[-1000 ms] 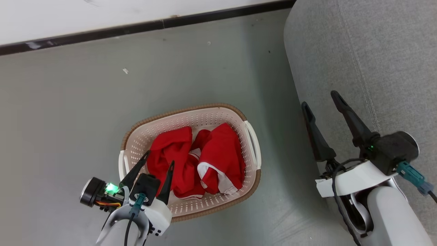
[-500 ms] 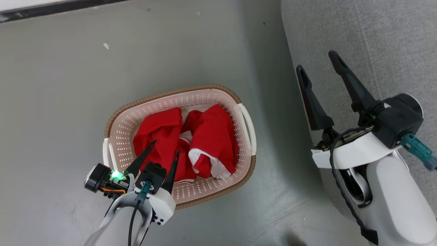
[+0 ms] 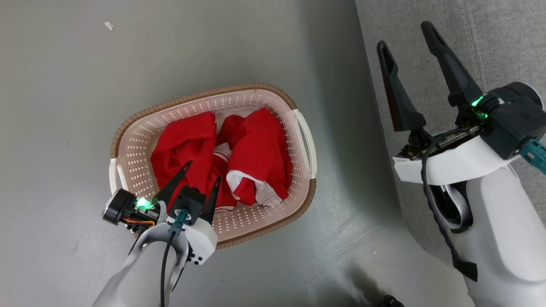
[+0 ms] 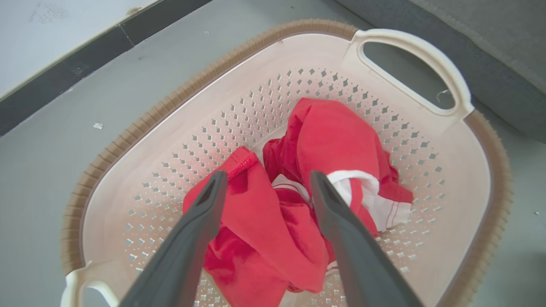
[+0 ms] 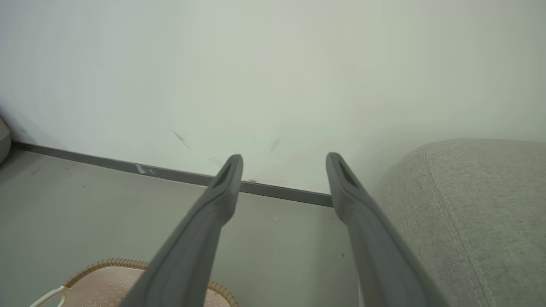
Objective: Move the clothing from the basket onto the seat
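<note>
Red clothing [image 3: 222,162] is lying bunched in your basket [image 3: 204,94], long axis running L-R w/ one handle [image 3: 305,145] facing seat [image 3: 503,42]; L gripper [image 3: 204,169] & R gripper [image 3: 404,33] are both gaping wide.

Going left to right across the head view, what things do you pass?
basket's left handle → red clothing → basket's right handle → bare grey floor → grey seat
</note>
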Motion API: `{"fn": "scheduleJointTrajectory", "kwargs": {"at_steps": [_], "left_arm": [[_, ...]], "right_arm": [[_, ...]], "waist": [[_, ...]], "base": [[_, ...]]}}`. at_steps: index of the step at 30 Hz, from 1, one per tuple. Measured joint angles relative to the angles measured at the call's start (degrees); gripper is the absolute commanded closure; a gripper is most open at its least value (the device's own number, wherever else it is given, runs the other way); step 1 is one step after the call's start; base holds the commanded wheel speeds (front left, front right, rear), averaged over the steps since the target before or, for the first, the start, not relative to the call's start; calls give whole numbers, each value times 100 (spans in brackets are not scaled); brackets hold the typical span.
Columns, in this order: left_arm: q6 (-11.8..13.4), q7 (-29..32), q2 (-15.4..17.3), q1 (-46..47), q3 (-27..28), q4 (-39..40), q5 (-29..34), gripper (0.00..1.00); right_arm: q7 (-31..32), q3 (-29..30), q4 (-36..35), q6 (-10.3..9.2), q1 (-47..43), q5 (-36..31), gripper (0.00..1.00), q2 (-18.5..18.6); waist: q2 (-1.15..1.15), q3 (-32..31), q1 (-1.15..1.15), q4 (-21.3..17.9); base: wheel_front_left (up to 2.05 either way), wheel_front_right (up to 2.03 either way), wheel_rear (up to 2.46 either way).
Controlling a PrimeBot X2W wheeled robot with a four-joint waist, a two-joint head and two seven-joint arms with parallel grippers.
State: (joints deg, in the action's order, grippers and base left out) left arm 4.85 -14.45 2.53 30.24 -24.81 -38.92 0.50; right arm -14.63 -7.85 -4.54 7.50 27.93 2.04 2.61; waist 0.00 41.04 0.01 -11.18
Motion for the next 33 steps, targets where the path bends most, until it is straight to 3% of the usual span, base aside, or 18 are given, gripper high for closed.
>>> {"fn": "scheduleJointTrajectory", "kwargs": {"at_steps": [25,33], "left_arm": [[15,0,5,709,24,-676,-8,0],[140,0,34,835,125,-935,-10,2]], "right_arm": [[0,-207,-159,0,914,137,0,25],[0,-241,-210,0,1021,182,0,30]], "waist": [[0,817,0,-169],[0,954,0,-218]], "base": [[0,0,0],[0,0,0]]}}
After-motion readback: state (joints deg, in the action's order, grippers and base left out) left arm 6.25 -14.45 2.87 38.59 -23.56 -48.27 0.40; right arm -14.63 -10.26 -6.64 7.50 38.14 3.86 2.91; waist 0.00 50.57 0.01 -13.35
